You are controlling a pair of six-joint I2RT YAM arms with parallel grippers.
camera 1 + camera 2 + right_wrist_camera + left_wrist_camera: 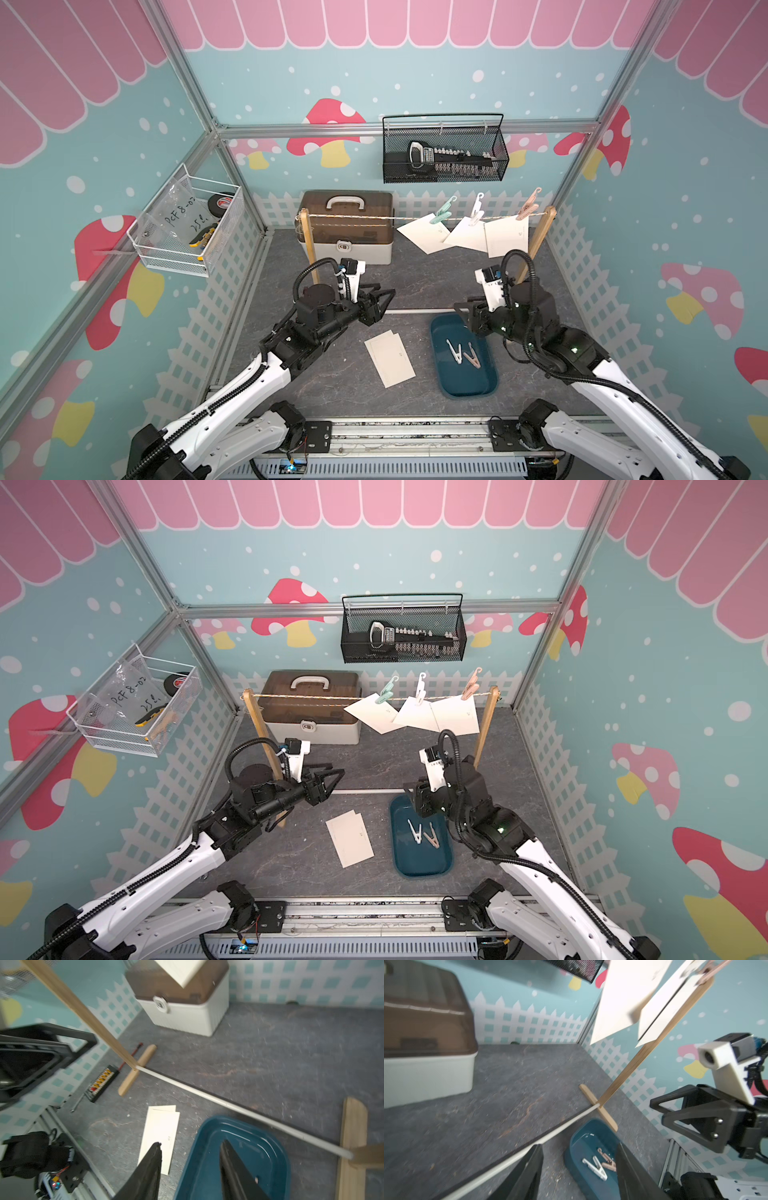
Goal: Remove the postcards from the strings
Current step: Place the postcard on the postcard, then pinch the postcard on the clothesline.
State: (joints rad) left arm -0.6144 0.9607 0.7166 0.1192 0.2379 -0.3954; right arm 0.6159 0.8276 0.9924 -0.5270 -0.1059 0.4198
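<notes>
left claw [579, 1145]: spread, empty, high over the desk [415, 282] by the left upright [309, 245].
right claw [192, 1144]: spread, empty, above the far end of the tray [469, 384].
hanging postcards [505, 239]: three, bunched at my right end of the string [353, 217], overlapping, each pinned at the top by one of the clothespins [476, 214].
stacked postcards [390, 359]: two, flat on the desk just beside the tray.
handling, my guess: thin paper, very light, floppy, creases easily, smooth. A pull against a shut pin could tear it.
where I'd hold: a free lower corner clear of its neighbours, pads flat on both faces, gentle pinch.
pins: stiff and springy, I think. Squeeze the tails, not the card.
</notes>
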